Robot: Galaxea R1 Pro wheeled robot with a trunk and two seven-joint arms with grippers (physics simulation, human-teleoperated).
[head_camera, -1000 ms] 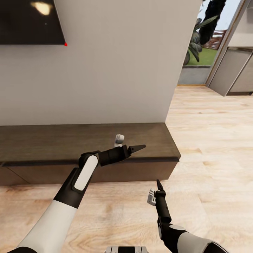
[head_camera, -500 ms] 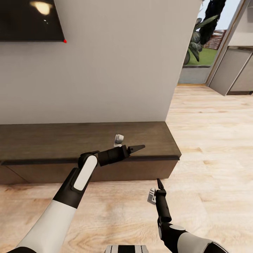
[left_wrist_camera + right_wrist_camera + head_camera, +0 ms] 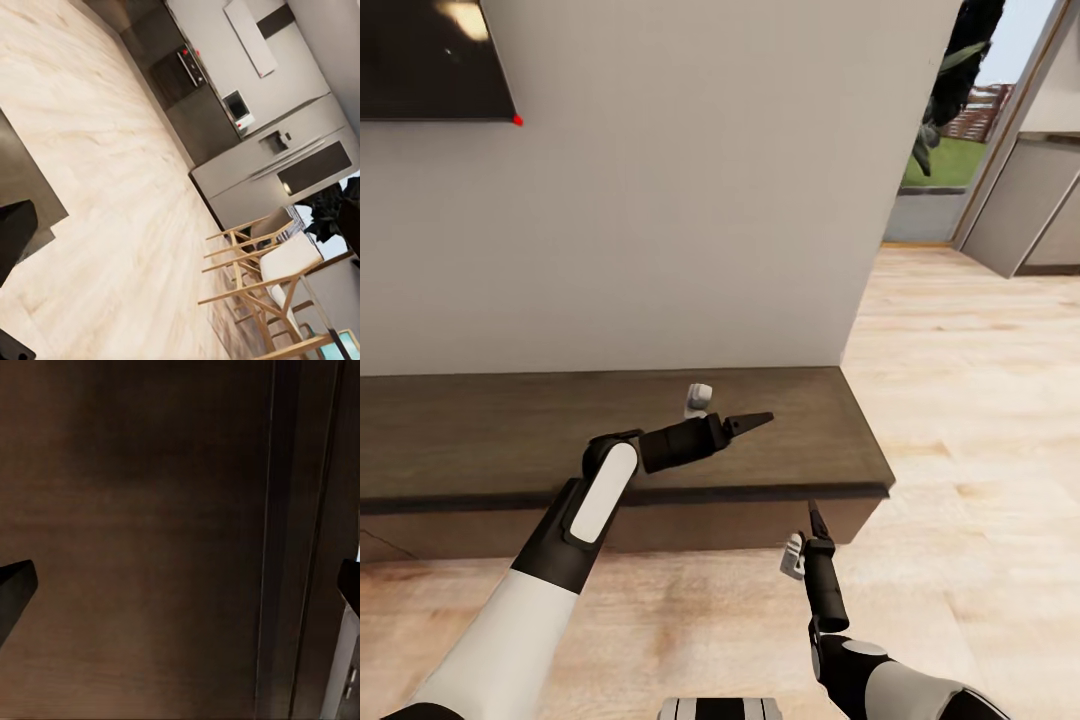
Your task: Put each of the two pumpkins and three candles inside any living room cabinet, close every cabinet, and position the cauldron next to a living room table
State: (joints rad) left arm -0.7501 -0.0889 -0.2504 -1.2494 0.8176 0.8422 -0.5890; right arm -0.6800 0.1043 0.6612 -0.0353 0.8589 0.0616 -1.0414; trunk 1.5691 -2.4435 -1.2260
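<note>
Facing the long dark-brown cabinet (image 3: 610, 425) against a pale wall (image 3: 690, 200), drawer fronts flush, flat top bare under the left gripper (image 3: 752, 421). Left jaws held over the cabinet's top near its right end, tips pointing toward the light wood floor (image 3: 960, 400), apart in the wrist view, with a kitchen's steel fridge (image 3: 281, 161) and wooden chairs (image 3: 262, 277) far ahead of them. Right gripper (image 3: 815, 520) low before the cabinet's front edge, jaws wide apart in the wrist view, dark wood grain (image 3: 150, 525) close between the two tips.
</note>
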